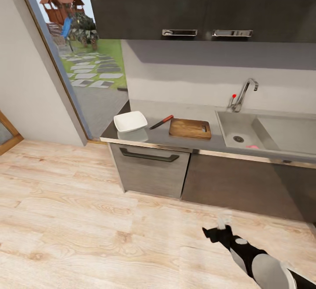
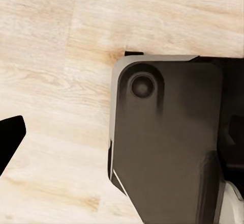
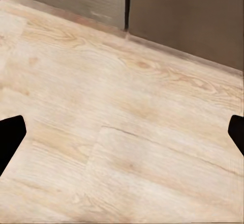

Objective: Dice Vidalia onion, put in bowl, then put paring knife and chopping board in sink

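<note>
On the grey countertop (image 1: 175, 139) the white bowl (image 1: 130, 121) stands at the left end. The red-handled paring knife (image 1: 161, 122) lies between it and the wooden chopping board (image 1: 190, 128). To the board's right is the sink (image 1: 228, 126), and a small pinkish thing, apparently the Vidalia onion (image 1: 252, 147), lies at the basin's front near the drain. My right gripper (image 1: 221, 228) hangs low over the floor, well short of the cabinets, its fingertips (image 3: 10, 135) wide apart and empty. My left gripper (image 2: 123, 137) points down at the floor beside my dark base (image 2: 168, 147), holding nothing.
A chrome tap (image 1: 243, 94) with a red knob stands behind the sink. Dark wall cabinets (image 1: 197, 4) hang above, with base cabinets (image 1: 151, 170) below the worktop. A glass door (image 1: 79, 61) opens onto a garden at the left. Light wood floor (image 1: 87, 227) lies between me and the counter.
</note>
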Controlling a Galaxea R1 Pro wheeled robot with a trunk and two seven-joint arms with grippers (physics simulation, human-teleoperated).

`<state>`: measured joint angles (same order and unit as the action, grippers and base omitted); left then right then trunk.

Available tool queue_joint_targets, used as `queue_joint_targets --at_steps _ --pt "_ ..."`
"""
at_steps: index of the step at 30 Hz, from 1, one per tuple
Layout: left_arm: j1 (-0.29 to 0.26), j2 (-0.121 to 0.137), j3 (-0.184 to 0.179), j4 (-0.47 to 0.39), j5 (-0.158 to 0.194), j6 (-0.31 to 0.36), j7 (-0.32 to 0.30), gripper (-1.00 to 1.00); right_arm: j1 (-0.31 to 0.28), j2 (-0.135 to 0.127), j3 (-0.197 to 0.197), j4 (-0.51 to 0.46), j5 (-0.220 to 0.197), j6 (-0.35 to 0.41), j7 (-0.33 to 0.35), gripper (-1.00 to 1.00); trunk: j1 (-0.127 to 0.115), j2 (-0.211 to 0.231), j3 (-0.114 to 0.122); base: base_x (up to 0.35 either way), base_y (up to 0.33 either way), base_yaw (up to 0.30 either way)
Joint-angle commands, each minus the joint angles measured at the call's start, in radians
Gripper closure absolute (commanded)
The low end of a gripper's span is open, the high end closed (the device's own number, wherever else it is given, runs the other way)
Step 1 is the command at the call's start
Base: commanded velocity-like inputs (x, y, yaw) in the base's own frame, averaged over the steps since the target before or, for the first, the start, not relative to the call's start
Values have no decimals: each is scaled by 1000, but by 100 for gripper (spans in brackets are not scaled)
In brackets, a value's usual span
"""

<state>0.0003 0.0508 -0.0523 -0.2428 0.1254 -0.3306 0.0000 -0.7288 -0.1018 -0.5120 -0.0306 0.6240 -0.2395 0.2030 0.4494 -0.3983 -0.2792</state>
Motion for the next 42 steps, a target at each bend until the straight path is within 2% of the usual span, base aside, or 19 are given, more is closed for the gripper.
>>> queue_joint_targets --at_steps 1,2,3,5,11,14,17,19,20,22,23,25,29,36,42 --pt "0 0 -5 -1 10 -2 0 -100 25 0 -10 2 2 -34 3 -100 1 -2 -1 0 0 0" --pt "0 -2 -5 -4 10 -2 0 -100 69 2 -10 5 0 -94 0 -100 1 -2 -1 0 0 0" --pt "0 -3 -5 -6 10 -1 0 -100 92 3 -10 6 -1 -124 -2 -100 1 -2 -1 0 0 0" --pt "0 -14 -5 -29 10 1 2 -100 190 6 -10 9 -4 -228 -7 -100 1 -2 -1 0 0 0" --pt "0 -42 -6 -83 10 5 3 -100 400 20 -9 12 -6 -422 -34 -100 1 -2 -1 0 0 0" --pt "0 -56 -6 -112 9 6 4 -100 476 40 -9 12 -6 -510 -51 -100 1 -2 -1 0 0 0" --pt "0 -74 -6 -154 9 12 4 -100 529 72 -9 11 -6 -598 -115 -100 1 -2 -1 0 0 0" --pt "0 -78 -6 -170 8 21 5 -100 539 87 -9 9 -6 -617 -165 -100 1 -2 -1 0 0 0" --pt "0 -80 -6 -184 8 32 6 -100 546 100 -10 6 -7 -629 -232 -100 1 -2 -1 0 0 0" --pt "0 -79 -6 -202 5 50 26 -100 553 116 -11 -2 -9 -640 -400 -100 1 -2 -1 0 0 0" --pt "0 -59 -6 -210 4 59 64 -100 557 137 -10 -27 -8 -647 -562 -100 1 -2 -1 0 0 0" --pt "0 -44 -6 -212 4 61 75 -100 557 149 -9 -60 -8 -649 -604 -100 1 -2 -1 0 0 0" --pt "0 -21 -6 -213 4 58 84 -100 558 156 -8 -105 -8 -650 -636 -100 1 -2 -1 0 0 0" --pt "0 -3 -7 -211 3 53 85 -100 558 159 -8 -120 -8 -649 -647 -100 1 -2 -1 0 0 0" --pt "0 -1 -8 -208 5 52 84 -100 558 160 -7 -121 -7 -649 -647 -100 1 -2 -1 0 0 0"
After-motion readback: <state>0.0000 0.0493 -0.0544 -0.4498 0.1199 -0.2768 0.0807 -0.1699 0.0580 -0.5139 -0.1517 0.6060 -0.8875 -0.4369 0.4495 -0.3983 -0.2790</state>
